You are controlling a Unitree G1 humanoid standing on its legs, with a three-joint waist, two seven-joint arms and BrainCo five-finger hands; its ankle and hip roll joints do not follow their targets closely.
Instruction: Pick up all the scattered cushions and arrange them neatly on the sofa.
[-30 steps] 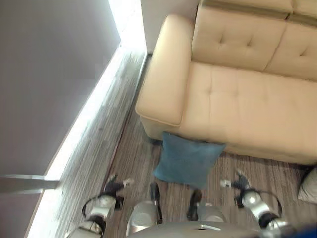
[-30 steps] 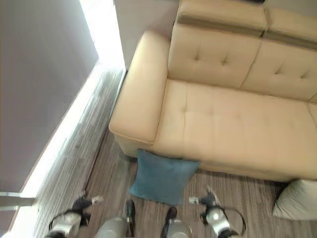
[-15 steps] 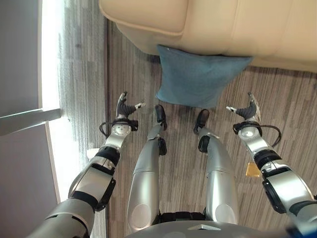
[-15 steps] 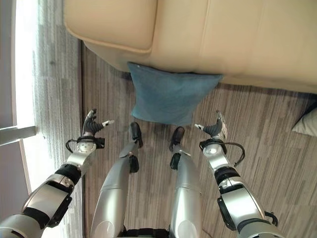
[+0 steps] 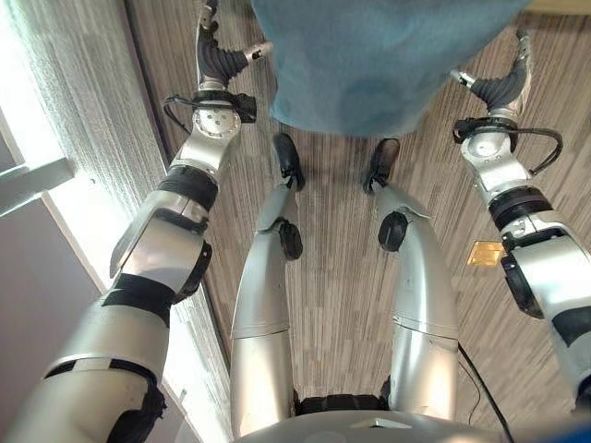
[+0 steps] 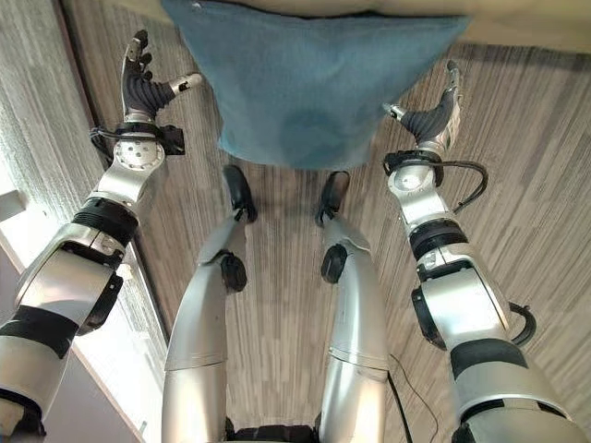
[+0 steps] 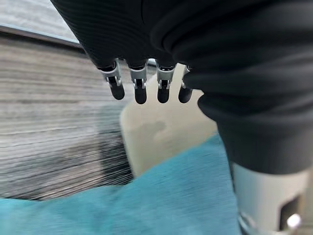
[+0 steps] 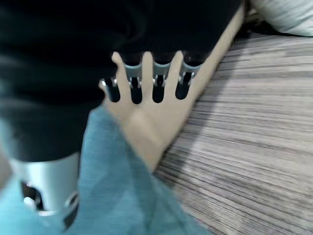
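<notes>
One soft square blue cushion, fabric-textured.

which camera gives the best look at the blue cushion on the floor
The right eye view: the blue cushion shows nearly whole, between the left hand and right hand. The left eye view crops its top; the wrist views catch just edges.

striped grey-brown wood-look floor, blue cushion sitting on it right up against the beige sofa base, pale cushion further off
</notes>
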